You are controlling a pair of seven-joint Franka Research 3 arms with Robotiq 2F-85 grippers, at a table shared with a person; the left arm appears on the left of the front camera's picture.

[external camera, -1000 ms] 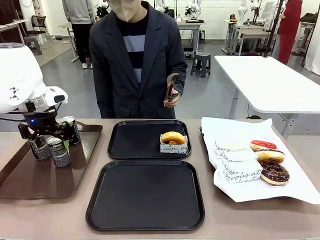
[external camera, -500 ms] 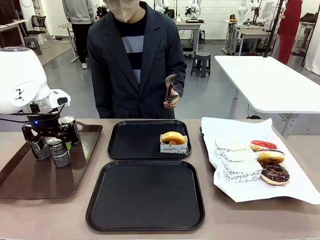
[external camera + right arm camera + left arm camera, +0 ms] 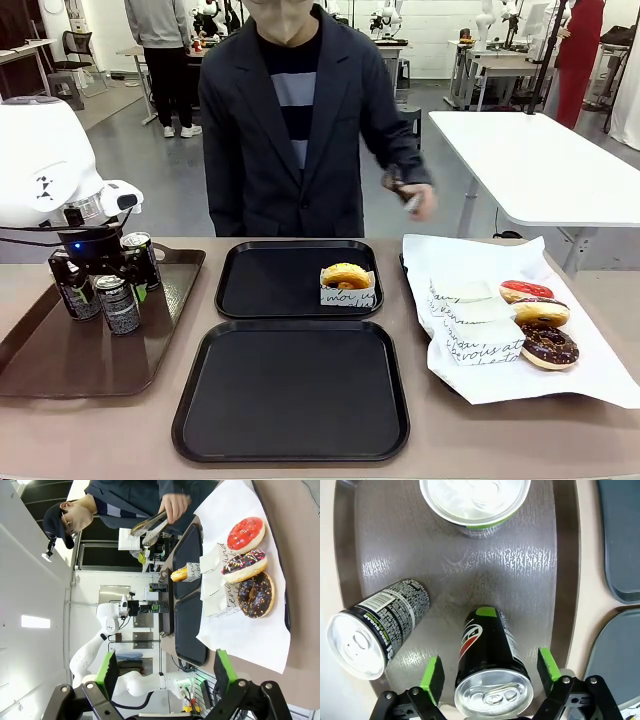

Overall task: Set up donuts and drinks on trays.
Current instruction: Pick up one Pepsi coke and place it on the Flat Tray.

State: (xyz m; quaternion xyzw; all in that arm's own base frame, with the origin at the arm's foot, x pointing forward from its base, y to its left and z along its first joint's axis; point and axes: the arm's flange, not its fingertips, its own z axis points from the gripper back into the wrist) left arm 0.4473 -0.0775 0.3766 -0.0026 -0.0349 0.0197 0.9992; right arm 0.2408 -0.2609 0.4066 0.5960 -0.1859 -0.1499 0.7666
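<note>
My left gripper (image 3: 102, 278) hangs over the brown tray (image 3: 60, 360) and straddles an upright Pepsi can (image 3: 492, 680), the front one (image 3: 118, 303) of three drinks. Its green pads (image 3: 432, 672) stand close to the can's sides with thin gaps, so it is open. A second can (image 3: 375, 625) stands to the left and a third (image 3: 475, 500) farther back. A golden donut (image 3: 346, 276) in a paper sleeve sits on the far black tray (image 3: 260, 285). The near black tray (image 3: 290, 390) is bare. My right gripper (image 3: 165, 662) is open on nothing.
Red-iced (image 3: 526, 290), sprinkled (image 3: 541, 312) and chocolate (image 3: 549, 346) donuts lie with paper sleeves on white paper (image 3: 600, 380) at the right. The person stands at the far edge, a hand with tongs (image 3: 405, 195) raised above the table's back right.
My left gripper's jaws have narrowed around the Pepsi can. The person's hand with the tongs has swung right, towards the donuts on the paper.
</note>
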